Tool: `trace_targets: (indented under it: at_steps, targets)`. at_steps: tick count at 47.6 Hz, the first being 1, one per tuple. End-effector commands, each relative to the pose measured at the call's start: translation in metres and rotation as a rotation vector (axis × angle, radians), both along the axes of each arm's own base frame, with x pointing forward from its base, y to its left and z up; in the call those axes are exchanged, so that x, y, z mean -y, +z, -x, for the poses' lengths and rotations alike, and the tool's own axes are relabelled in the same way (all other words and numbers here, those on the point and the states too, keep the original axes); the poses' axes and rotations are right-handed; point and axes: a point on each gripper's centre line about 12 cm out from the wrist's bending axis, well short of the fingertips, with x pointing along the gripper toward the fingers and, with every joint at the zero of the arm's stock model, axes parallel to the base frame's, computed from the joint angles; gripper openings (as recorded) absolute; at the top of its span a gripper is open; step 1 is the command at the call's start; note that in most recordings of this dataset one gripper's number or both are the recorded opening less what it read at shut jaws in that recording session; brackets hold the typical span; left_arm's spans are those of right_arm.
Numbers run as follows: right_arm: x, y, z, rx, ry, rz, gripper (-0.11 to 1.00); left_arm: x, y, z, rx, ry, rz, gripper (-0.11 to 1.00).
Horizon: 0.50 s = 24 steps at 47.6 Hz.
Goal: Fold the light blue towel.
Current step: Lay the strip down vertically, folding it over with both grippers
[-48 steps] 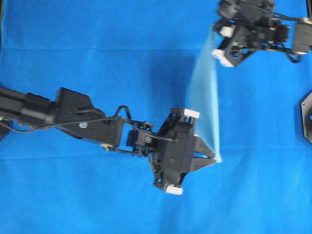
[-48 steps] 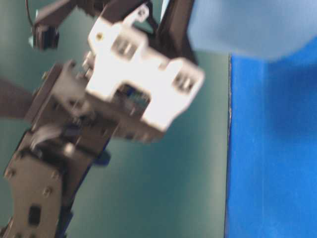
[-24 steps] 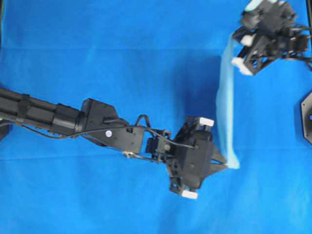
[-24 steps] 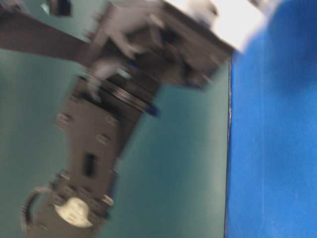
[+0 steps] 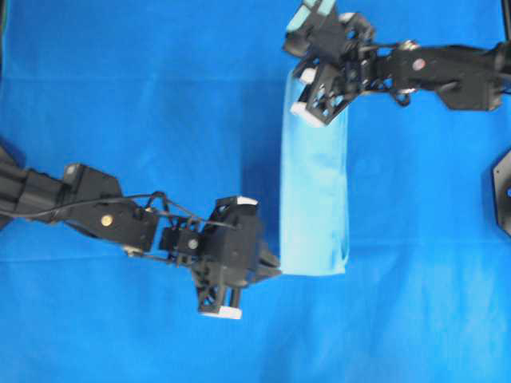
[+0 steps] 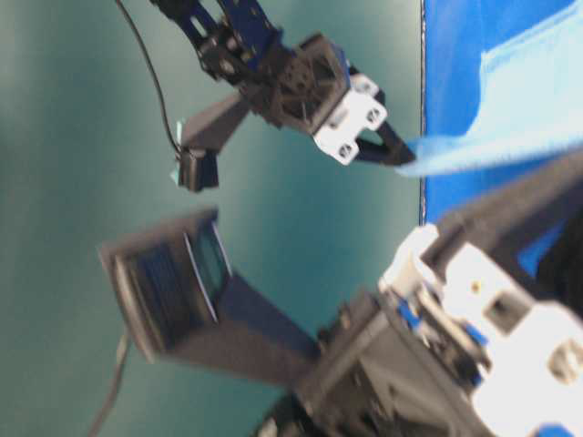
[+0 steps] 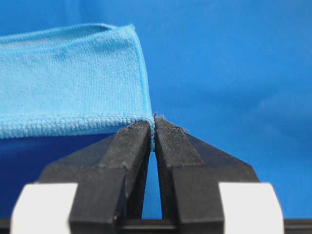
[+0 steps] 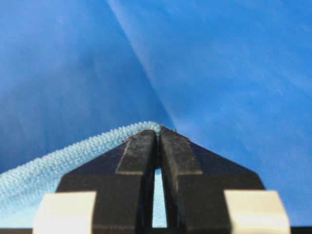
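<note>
The light blue towel [image 5: 315,191] lies as a long narrow strip running up and down the middle of the overhead view. My left gripper [image 5: 277,269] is shut on its lower left corner. The left wrist view shows that corner's stitched hem pinched between the tips of the gripper [image 7: 153,123], with the towel [image 7: 73,73] spread to the left. My right gripper [image 5: 297,72] is shut on the strip's upper left corner. In the right wrist view the hem of the towel [image 8: 53,158] curls into the shut tips of the gripper [image 8: 158,130].
The darker blue table covering [image 5: 120,96] fills the overhead view. A black mount [image 5: 501,191] sits at the right edge. In the table-level view a blurred arm [image 6: 437,364] fills the near foreground, and the towel [image 6: 528,100] shows beyond it.
Both grippers have swung to the left with the towel's corners in them. The towel has gone from a thin hanging sheet to a wider strip.
</note>
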Motion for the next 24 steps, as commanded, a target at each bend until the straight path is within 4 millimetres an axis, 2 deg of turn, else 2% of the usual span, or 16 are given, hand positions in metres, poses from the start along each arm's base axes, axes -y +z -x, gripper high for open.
trace_targets:
  at_steps: [1,24]
  targets:
    - [0.008,0.015,-0.01,0.055,0.001,0.019,0.02,0.013,0.015,0.007,0.053,-0.032,0.015,0.04]
    - [0.007,0.009,-0.011,0.051,0.008,0.01,0.03,-0.006,0.004,0.009,0.033,0.011,0.008,0.04]
